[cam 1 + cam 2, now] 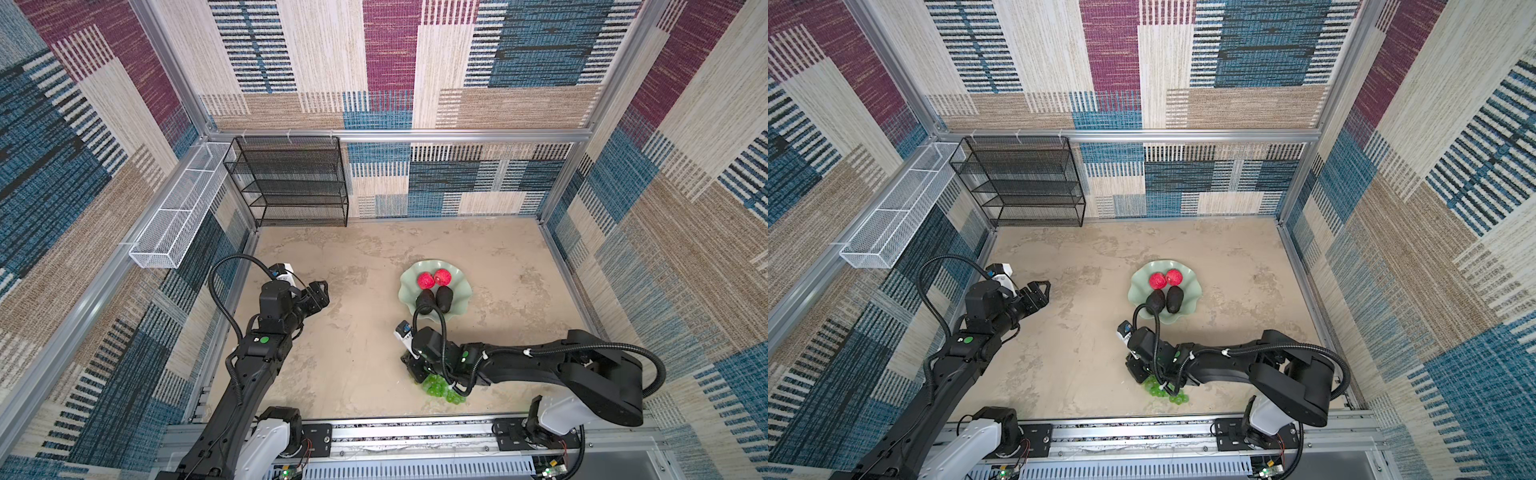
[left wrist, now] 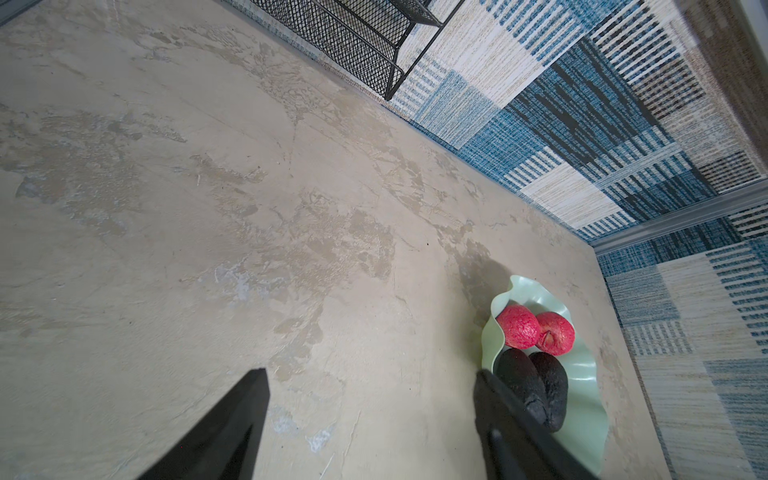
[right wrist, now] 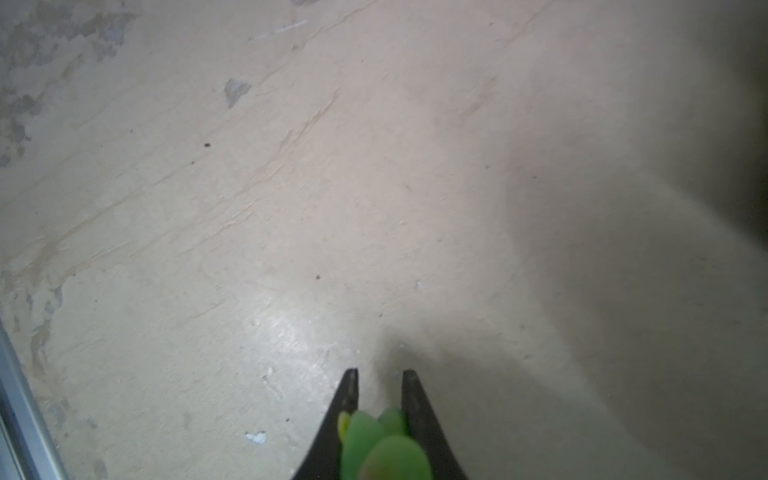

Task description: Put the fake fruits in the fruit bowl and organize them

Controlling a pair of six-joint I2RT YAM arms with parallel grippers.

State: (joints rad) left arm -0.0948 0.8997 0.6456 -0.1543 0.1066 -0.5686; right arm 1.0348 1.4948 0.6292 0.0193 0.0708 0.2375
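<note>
**Although the Job Was Almost Done, the Last Pick Could Fail**

When seen in both top views, the bunch of glossy bright green plastic grapes (image 1: 438, 388) (image 1: 1160, 388) lay low by the front rail, well apart from the shallow mint-green bowl with the wavy rim (image 1: 459, 291). The right gripper (image 1: 415, 370) was down on one end of the bunch. Two small red apples (image 1: 426, 281) and two dark pear-shaped avocados (image 1: 444, 298) already sat in the bowl in pairs. The right arm's black cable (image 1: 419, 309) looped in front of the bowl's near rim, so I judged it could catch the bowl or the avocados during the carry. The left gripper (image 1: 320, 293) stayed well apart on the left. The black wire shelf rack (image 1: 291, 183) stood at the back and the white mesh basket (image 1: 174, 216) hung on the left wall, out of the way.

In the left wrist view, the left gripper (image 2: 370, 372) had its jaws apart, with nothing between them.

In the right wrist view, the right gripper (image 3: 380, 372) was pressed together on only a few grapes. Such a small hold on a loose bunch might slip or swing. A drop from height could also knock the apples out.
</note>
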